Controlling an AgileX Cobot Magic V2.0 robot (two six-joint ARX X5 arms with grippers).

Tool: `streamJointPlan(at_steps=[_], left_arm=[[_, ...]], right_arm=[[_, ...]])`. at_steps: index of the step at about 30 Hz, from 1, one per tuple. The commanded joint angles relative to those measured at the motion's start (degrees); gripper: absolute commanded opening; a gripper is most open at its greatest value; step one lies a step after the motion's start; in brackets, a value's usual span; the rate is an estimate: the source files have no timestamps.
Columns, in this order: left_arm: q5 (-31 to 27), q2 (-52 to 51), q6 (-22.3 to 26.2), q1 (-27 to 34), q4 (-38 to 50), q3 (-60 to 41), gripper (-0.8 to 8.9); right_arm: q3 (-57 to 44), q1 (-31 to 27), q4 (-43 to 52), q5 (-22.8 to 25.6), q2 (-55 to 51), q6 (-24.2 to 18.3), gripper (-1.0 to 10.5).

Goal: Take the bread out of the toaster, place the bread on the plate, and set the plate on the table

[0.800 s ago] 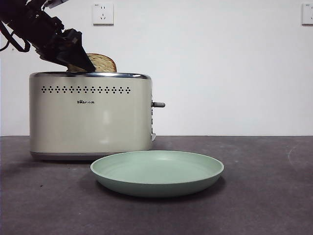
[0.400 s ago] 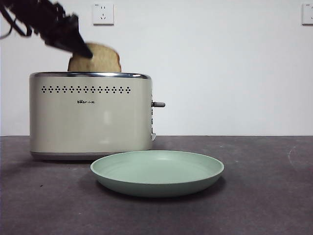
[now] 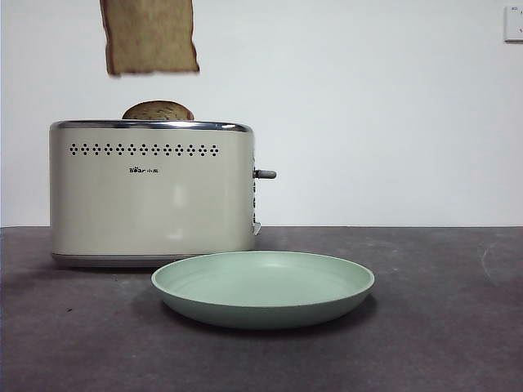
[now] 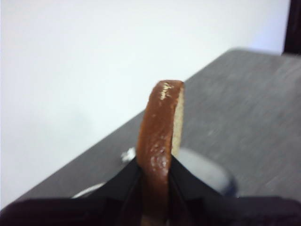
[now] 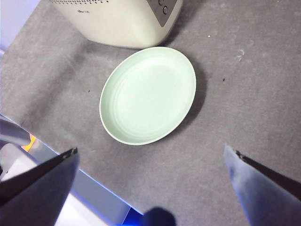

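The bread (image 3: 149,37) hangs high above the cream toaster (image 3: 151,192), its top cut off by the picture's upper edge. In the left wrist view the bread (image 4: 160,136) stands edge-on, brown crust facing me, with my left gripper (image 4: 154,165) shut on it. That gripper is out of the front view. The sage-green plate (image 3: 261,286) lies on the table (image 3: 441,327) in front of the toaster, with nothing on it. My right gripper (image 5: 153,162) hangs open well above the plate (image 5: 148,94) and holds nothing.
A second, darker slice with a rounded top (image 3: 158,110) pokes out of the toaster's slot. The toaster's lever (image 3: 265,174) sticks out on its right side. The table's near edge (image 5: 84,181) shows in the right wrist view.
The left gripper has pulled the bread up out of the toaster and risen out of the front view. The darker slice behind it now shows in the slot.
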Motion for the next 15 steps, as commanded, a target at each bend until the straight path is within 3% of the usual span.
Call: streamJointPlan(at_steps=[1,7,10,15], left_arm=[[0.9,-4.5,-5.0,-0.1,-0.1,0.1,-0.08],[0.9,-14.2,-8.7,-0.1,-8.5,0.1,-0.08],[1.0,-18.1,-9.0,-0.2,-15.4,0.1,-0.08],[7.8,-22.3,-9.1,-1.4,-26.8,0.1,-0.08]], right_arm=[[0.0,0.1,1.4,0.1,1.1,-0.4,6.6],[0.0,0.1,4.9,0.1,5.4,0.7,6.5],[0.0,0.5,7.5,-0.1,8.5,1.1,5.7],[0.0,3.6,11.2,-0.1,15.3,2.2,5.6]])
